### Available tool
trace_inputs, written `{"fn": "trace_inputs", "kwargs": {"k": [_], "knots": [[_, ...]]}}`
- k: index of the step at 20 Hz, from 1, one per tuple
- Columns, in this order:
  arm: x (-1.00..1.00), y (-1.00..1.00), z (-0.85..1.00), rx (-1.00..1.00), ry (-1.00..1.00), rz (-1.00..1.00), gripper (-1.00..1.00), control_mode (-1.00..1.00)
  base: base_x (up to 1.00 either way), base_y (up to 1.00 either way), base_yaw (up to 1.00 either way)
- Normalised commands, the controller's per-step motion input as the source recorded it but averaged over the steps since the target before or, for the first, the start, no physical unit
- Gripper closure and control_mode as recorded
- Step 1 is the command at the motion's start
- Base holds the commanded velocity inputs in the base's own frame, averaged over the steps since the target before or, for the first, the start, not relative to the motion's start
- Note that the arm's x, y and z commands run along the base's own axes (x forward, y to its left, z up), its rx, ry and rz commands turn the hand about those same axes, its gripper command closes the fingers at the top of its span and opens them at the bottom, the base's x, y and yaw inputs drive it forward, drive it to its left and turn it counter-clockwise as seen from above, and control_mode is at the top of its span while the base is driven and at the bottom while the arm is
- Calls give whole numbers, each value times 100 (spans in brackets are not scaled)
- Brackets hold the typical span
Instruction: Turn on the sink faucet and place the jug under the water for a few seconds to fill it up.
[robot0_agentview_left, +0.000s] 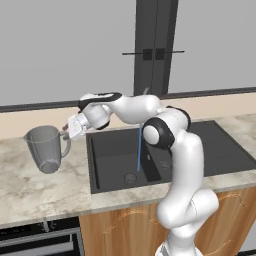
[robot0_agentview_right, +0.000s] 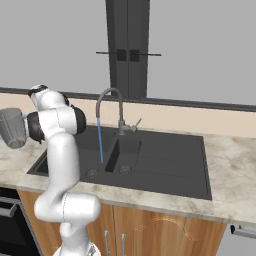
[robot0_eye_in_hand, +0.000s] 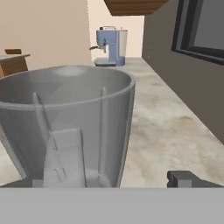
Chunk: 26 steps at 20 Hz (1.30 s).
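While the water (robot0_agentview_left: 139, 148) is seen running from the sink faucet (robot0_agentview_right: 111, 102) into the sink (robot0_agentview_left: 210, 150), the jug (robot0_agentview_left: 46, 148) is stood upright on the counter (robot0_agentview_left: 45, 192) left of that sink, and the gripper (robot0_agentview_left: 67, 130) is held spread wide at its handle.

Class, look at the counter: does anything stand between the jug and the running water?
Nothing visible does. The jug stands on the counter left of the sink; only bare counter and basin lie before the water.

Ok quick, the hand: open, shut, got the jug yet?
Hand: open, at the jug's handle, not holding it; the jug stands on the counter.
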Motion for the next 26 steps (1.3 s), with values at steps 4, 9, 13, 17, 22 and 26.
{"fn": "trace_inputs", "kwargs": {"k": [4, 9, 13, 17, 22, 26], "knots": [[28, 15, -11, -4, 0, 0, -100, -100, 0, 0, 0], [18, 7, -5, -2, 0, 0, -100, -100, 0, 0, 0], [0, 0, 0, 0, -2, 0, -100, -100, 0, 0, 0], [0, 0, 2, 0, -4, 0, -100, -100, 0, 0, 0], [0, 0, 6, 0, -5, 1, -100, -100, 0, 0, 0], [-7, -6, 16, 0, -8, 4, -100, -100, 0, 0, 0]]}}
